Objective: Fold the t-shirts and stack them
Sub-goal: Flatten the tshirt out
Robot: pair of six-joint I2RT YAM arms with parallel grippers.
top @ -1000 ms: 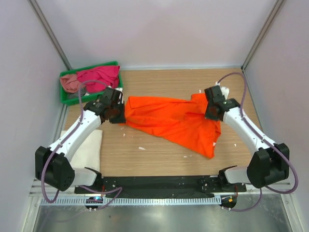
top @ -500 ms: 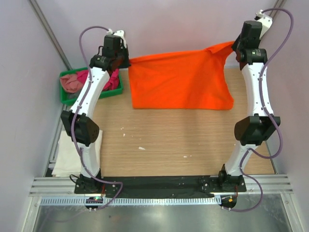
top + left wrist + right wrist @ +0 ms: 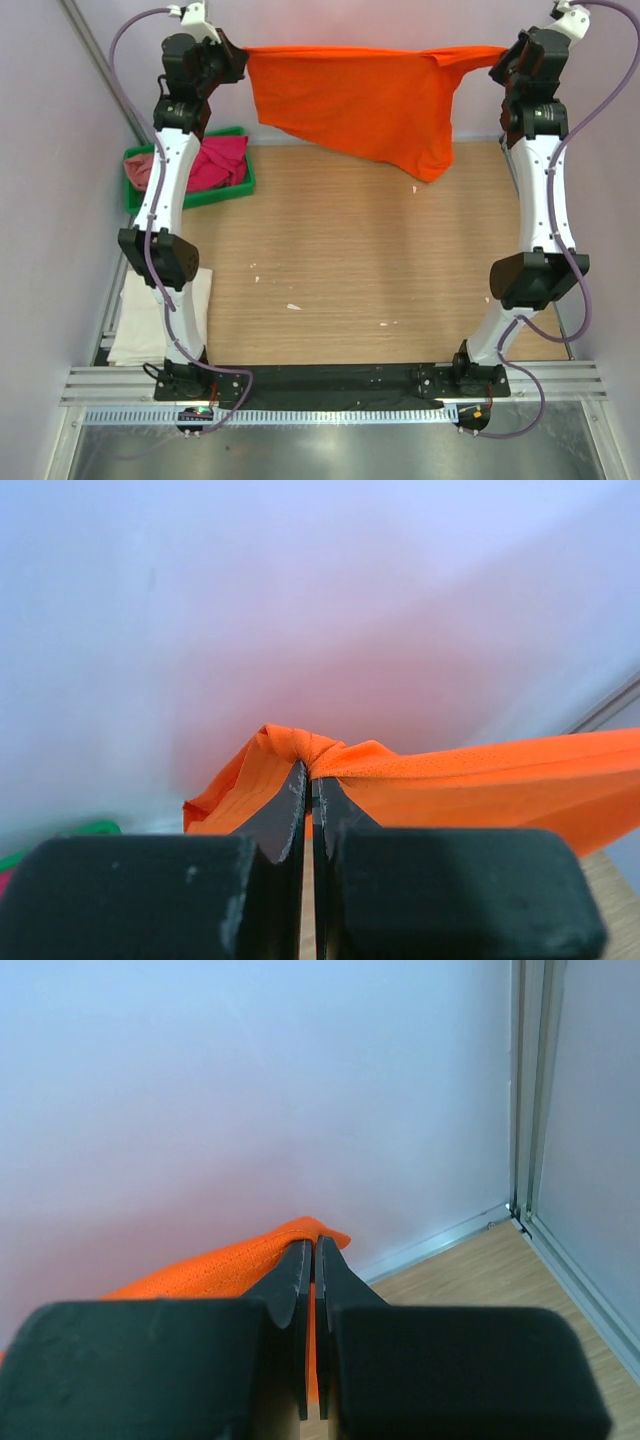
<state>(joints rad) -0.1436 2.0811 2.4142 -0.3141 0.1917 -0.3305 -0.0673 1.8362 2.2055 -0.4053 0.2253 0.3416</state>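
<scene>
An orange t-shirt (image 3: 365, 100) hangs stretched high over the far end of the table, held by both arms. My left gripper (image 3: 240, 55) is shut on its left corner, the cloth bunched at the fingertips (image 3: 310, 768). My right gripper (image 3: 498, 62) is shut on its right corner, with the hem of the orange t-shirt (image 3: 210, 1265) pinched between the pads. A magenta t-shirt (image 3: 218, 160) and a dusty pink one (image 3: 140, 168) lie crumpled in the green tray (image 3: 215, 192). A white t-shirt (image 3: 150, 318) lies folded at the table's left edge.
The wooden table (image 3: 360, 270) carries a few small white scraps (image 3: 292, 306). Pale walls stand close on three sides. A black rail (image 3: 330, 380) with the arm bases runs along the near edge.
Both arms have risen from low over the table to full height, lifting the orange t-shirt off the surface and spreading it taut between them.
</scene>
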